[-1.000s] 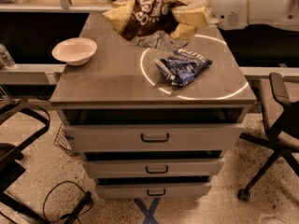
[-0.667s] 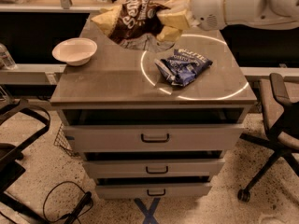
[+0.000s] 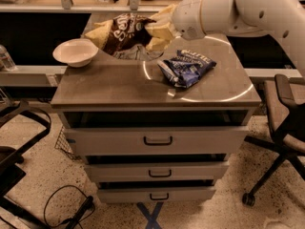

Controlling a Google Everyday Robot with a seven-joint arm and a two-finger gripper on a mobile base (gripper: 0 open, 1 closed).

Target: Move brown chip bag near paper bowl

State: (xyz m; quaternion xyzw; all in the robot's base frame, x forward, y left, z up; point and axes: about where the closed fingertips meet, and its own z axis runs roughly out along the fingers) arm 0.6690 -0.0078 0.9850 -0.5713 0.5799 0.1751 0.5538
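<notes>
1. While the hand (image 3: pixel 159 30) is closed on the right end of the brown chip bag (image 3: pixel 125 32), the bag hangs in the air just right of the paper bowl (image 3: pixel 76 52) and a little behind it. As far as I can judge, it is clear of the bowl's rim.
2. The bag looks light, mostly air and thin film. It is crinkled, and it sags and tilts from the held end, with its free tan end pointing toward the bowl.
3. Being soft, it is best held as it is now, by a pinch on a sealed end or a gathered fold. A squeeze across the middle would likely crush the chips, and the film looks slick enough to slide out of a loose hold.
4. The bowl is plain paper and probably very light. It sits at the left edge of the bench (image 3: pixel 119 85), so a swinging bag could push it off. A good place to set the bag down appears to be the bare top just right of the bowl.
5. The blue chip bag (image 3: pixel 187 67) lies flat on the bench well to the right of the bowl, and has no part in this.
</notes>
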